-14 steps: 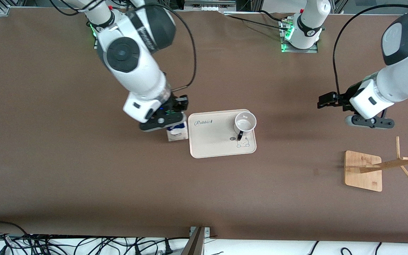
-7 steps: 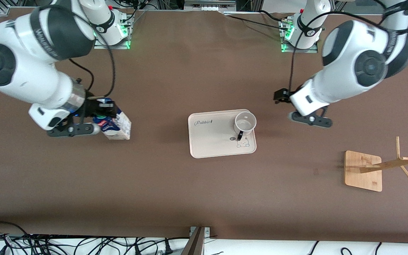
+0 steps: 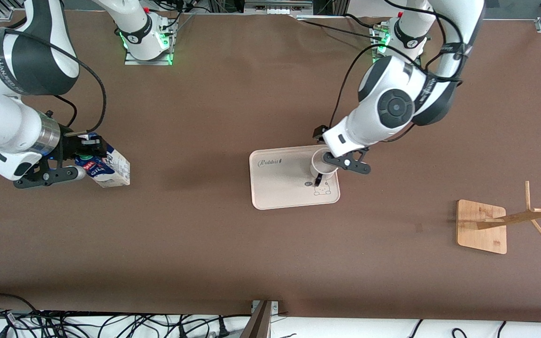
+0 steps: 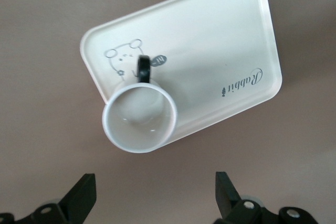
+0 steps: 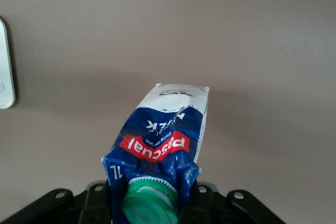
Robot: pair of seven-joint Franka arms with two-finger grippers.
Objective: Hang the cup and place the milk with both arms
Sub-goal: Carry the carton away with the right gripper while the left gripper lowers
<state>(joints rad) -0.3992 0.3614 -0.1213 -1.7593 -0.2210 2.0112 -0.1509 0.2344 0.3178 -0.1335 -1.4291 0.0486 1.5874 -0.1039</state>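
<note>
Fingers of the left gripper (image 4: 155,203) stand wide apart above the cup (image 3: 321,165), with nothing between them; in the left wrist view both black fingertips (image 4: 84,195) show just clear of the white rim. That cup stands upright on the cream tray (image 3: 280,188), in the corner toward the left arm's end, mouth up, and its thin black handle (image 4: 143,70) points out over the little printed bear.

Grasping the cup looks like the step in hand. To do it well, I judge the left gripper should centre itself so one finger goes inside the mouth and one outside the wall, or turn to straddle the handle, and come straight down so the light tray is not shoved. A hold that leaves the handle loop free would suit the wooden rack (image 3: 514,220), which stands well apart at the left arm's end of the table, nearer the front camera.

Clamped on the milk (image 3: 106,166), the right gripper (image 3: 75,162) grips the carton at its gabled top by the green cap (image 5: 149,198), tilted, over bare table toward the right arm's end, well apart from the tray. The carton's base hangs well clear of the table.
</note>
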